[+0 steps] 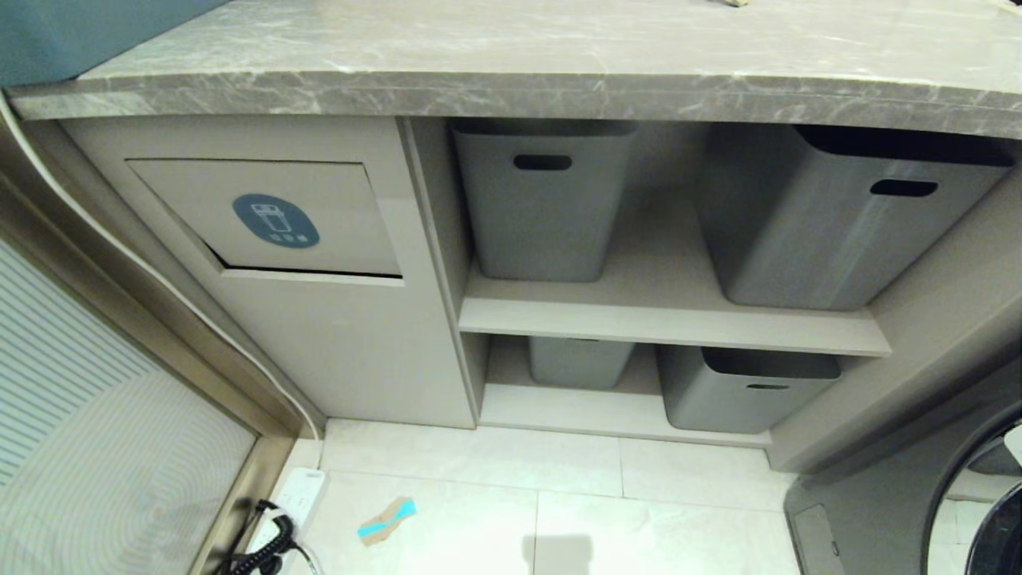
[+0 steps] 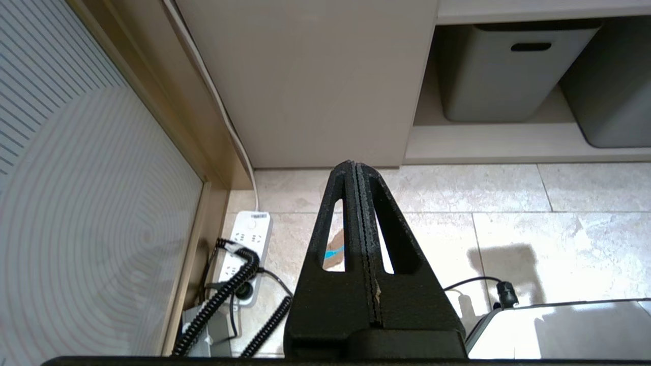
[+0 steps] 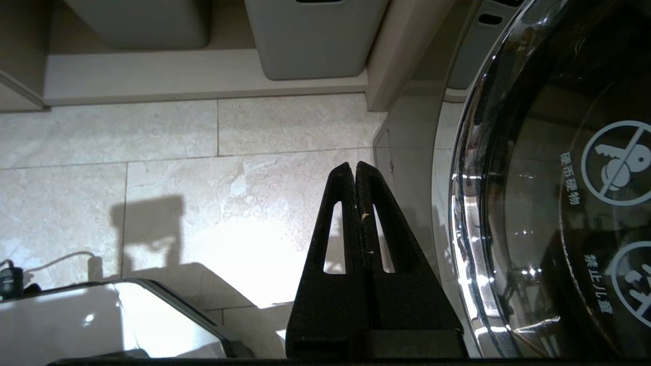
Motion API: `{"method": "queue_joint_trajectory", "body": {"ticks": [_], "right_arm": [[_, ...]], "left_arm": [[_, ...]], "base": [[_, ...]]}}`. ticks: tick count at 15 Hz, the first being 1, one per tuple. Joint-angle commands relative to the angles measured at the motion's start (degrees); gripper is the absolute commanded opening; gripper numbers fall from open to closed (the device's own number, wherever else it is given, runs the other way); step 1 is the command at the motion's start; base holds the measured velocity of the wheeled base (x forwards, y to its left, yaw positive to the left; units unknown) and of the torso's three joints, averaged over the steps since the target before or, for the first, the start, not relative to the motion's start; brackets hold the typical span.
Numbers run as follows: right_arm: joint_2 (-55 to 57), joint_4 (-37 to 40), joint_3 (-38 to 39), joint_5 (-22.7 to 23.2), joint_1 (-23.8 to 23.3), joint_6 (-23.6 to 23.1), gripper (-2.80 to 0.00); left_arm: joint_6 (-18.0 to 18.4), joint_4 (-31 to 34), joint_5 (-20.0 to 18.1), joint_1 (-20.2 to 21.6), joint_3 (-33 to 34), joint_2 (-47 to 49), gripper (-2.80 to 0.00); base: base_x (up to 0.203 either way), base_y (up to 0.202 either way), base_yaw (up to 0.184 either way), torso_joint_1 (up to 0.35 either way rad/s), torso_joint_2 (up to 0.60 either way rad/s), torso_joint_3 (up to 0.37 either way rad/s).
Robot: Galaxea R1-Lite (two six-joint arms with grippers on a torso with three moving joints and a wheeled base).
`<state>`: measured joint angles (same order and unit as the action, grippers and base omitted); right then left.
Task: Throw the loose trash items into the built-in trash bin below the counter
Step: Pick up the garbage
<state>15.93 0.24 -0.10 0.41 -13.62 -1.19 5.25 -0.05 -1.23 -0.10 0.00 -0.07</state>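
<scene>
Both grippers pinched closed and empty — left gripper [image 2: 356, 170] hanging over the cardboard scrap [image 1: 387, 520] on the near floor, right gripper [image 3: 354, 170] parked by the washer — so best spread the left fingers, pinch an edge, then push the bin flap [image 1: 271, 220] under the counter [image 1: 511, 88], far left.

Four grey plastic tubs with slot handles [image 1: 543, 208] stand in the open shelving, two on the upper shelf and two below. One brown cardboard scrap with a teal-blue side [image 1: 387, 520] lies on the near floor, left. One white power strip [image 1: 297, 497].
</scene>
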Motion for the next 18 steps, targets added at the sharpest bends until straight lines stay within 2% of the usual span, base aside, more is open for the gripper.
{"method": "queue_joint_trajectory", "body": {"ticks": [1, 16, 18], "right_arm": [[0.1, 0.0, 0.0, 0.0, 0.0, 0.0, -2.8], [0.1, 0.0, 0.0, 0.0, 0.0, 0.0, -2.8], [0.0, 0.0, 0.0, 0.0, 0.0, 0.0, -2.8]], "left_arm": [[0.0, 0.0, 0.0, 0.0, 0.1, 0.0, -2.8], [-0.2, 0.0, 0.1, 0.0, 0.1, 0.0, -2.8], [-1.3, -0.1, 0.3, 0.0, 0.1, 0.0, -2.8]], "base": [[0.0, 0.0, 0.0, 0.009, 0.0, -0.206], [0.0, 0.0, 0.0, 0.001, 0.0, -0.197], [0.0, 0.0, 0.0, 0.002, 0.01, -0.2]]}}
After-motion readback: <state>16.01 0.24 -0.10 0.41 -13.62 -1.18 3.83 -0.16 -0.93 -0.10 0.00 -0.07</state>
